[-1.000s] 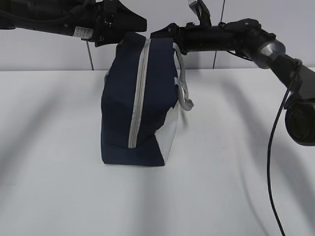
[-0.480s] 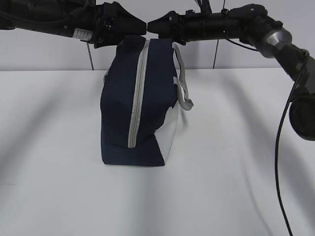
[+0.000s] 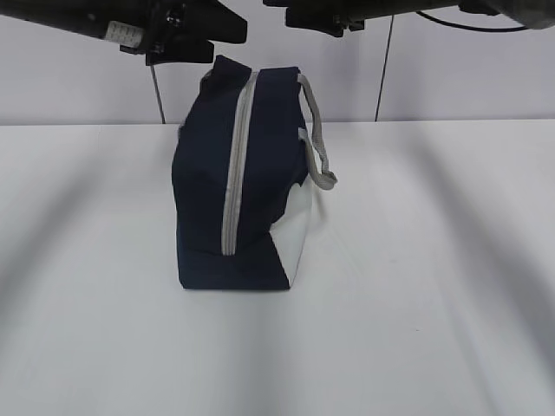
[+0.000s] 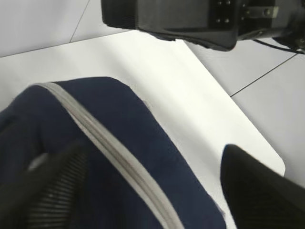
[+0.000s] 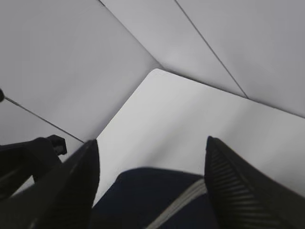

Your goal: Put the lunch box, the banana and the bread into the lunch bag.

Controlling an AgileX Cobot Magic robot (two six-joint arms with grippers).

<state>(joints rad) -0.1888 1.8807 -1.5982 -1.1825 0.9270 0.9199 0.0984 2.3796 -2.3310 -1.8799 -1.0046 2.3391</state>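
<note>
The navy lunch bag (image 3: 238,186) stands upright on the white table, its grey zipper (image 3: 234,173) shut along the side facing the camera and a grey strap (image 3: 319,152) hanging on its right. My left gripper (image 3: 227,26) hovers open just above the bag's top left. It looks down on the zipper (image 4: 109,152) between its fingers (image 4: 52,191), and it holds nothing. My right gripper (image 3: 290,12) is open higher up at the frame's top, the bag top (image 5: 152,200) below it. The lunch box, the banana and the bread are out of view.
A white table (image 3: 416,260) spreads all round the bag, with a pale panelled wall (image 3: 451,69) behind. The right arm's body (image 4: 190,19) crosses the top of the left wrist view, and part of the left arm (image 5: 28,157) shows in the right wrist view.
The right arm has risen from the bag's top. The right arm has lifted almost out of the exterior frame. The bag's top leans slightly more to the left.
</note>
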